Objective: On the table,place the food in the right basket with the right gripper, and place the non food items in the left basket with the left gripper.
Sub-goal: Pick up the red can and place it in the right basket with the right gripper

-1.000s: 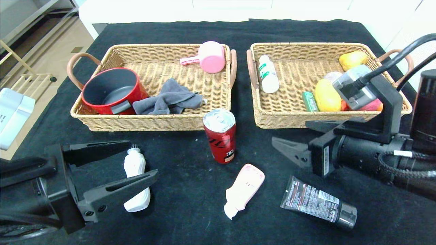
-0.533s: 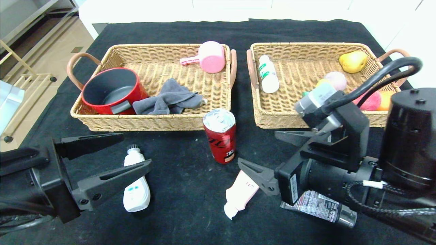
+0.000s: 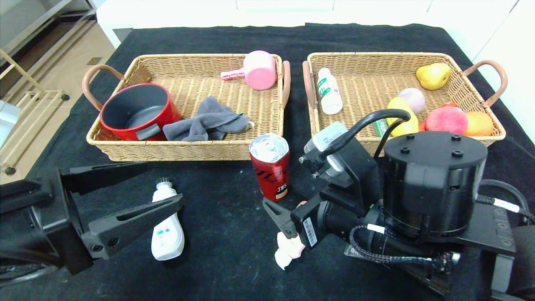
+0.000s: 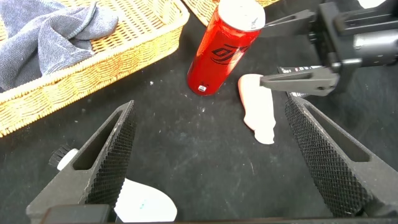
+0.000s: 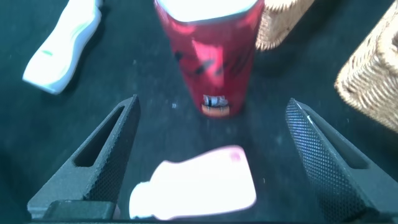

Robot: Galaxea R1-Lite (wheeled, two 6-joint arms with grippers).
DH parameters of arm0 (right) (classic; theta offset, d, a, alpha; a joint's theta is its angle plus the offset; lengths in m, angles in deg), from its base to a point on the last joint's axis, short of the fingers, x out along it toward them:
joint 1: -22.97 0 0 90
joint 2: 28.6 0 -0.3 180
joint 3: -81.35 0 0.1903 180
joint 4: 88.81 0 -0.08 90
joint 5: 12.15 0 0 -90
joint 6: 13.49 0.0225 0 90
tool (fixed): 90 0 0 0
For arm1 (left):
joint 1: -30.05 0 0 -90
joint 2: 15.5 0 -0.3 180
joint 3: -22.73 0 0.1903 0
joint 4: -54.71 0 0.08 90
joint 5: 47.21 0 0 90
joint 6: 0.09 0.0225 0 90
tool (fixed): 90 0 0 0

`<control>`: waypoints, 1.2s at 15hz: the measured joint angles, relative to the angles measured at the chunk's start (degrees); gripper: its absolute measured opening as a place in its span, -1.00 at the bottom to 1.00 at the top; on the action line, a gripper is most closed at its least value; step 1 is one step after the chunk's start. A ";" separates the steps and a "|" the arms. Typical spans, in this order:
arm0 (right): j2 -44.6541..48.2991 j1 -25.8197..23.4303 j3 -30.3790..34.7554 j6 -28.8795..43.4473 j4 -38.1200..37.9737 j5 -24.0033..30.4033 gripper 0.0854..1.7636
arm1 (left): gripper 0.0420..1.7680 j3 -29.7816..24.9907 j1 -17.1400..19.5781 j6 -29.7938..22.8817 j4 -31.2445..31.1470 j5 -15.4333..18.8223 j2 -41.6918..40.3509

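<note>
We can make out only "REALSENSE" on the right wrist's camera [image 3: 327, 140]; print on the red can [image 3: 270, 166] stays unreadable.

Table [image 3: 234, 251]: black cloth, faint white specks. 2 baskets [image 3: 125, 152] [image 3: 493, 121]: tan wicker, brown handles. Can [image 3: 271, 166]: red, black marking, silver top. Pot [image 3: 138, 111]: red outside, dark grey inside. Towel [image 3: 207, 121]: grey. Scoop [image 3: 257, 70]: pink. Tube [image 3: 288, 247]: pale pink, white cap.

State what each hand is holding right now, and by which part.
Nothing is held. Left hand is open above the white bottle; right hand is open near the red can.
</note>
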 joint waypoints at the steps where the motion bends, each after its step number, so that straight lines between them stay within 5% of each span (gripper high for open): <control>1: -0.85 0.05 -0.77 -0.07 0.57 -0.89 0.92 | 0.94 0.00 0.00 0.00 0.00 -0.02 0.00; 18: -9.81 -0.46 -8.87 0.09 6.78 -2.43 0.92 | 0.94 -0.05 0.00 0.04 0.00 -0.02 0.20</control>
